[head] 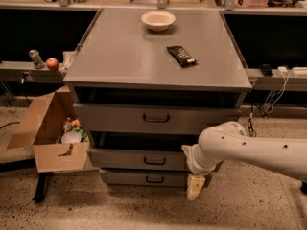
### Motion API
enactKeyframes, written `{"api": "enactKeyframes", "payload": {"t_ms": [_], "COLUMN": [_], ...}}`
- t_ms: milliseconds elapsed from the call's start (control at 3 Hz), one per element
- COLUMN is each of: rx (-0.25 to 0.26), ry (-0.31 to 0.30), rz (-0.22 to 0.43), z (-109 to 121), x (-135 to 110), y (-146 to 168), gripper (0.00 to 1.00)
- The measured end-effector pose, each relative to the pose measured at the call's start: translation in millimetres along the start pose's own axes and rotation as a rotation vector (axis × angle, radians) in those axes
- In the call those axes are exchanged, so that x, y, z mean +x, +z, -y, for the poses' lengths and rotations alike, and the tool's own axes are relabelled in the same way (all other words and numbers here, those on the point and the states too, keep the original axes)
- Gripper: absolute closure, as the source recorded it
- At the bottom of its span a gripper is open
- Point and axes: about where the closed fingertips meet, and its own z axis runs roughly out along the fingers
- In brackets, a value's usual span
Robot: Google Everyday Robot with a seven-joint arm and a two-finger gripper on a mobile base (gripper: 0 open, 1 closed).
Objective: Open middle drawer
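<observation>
At far left an open cardboard box holds a jumble too small to name, with an apple on the ledge above. The middle drawer, second of three under the grey counter, shows its dark loop handle; its right end is hidden behind the white arm. A bowl and a dark packet lie on top. The tool hangs downward by the lowest drawer's right end, spread wide open. The floor is speckled.
</observation>
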Motion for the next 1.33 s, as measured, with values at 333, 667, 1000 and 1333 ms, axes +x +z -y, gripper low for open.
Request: {"api": "enactKeyframes", "payload": {"t_ms": [333,667,1000,1333], "rx": [0.011,-0.011,-0.024,-0.045], "ry": [-0.016,-0.028,-0.034,-0.043], "rz": [0.007,0.027,0.048,0.059], "z": [14.2,33.0,47.3,57.4], "x": [8.3,11.4,9.9,6.2], "y": [35.2,82.9,107.1,128.0], "gripper": [0.00,0.00,0.00,0.00]}}
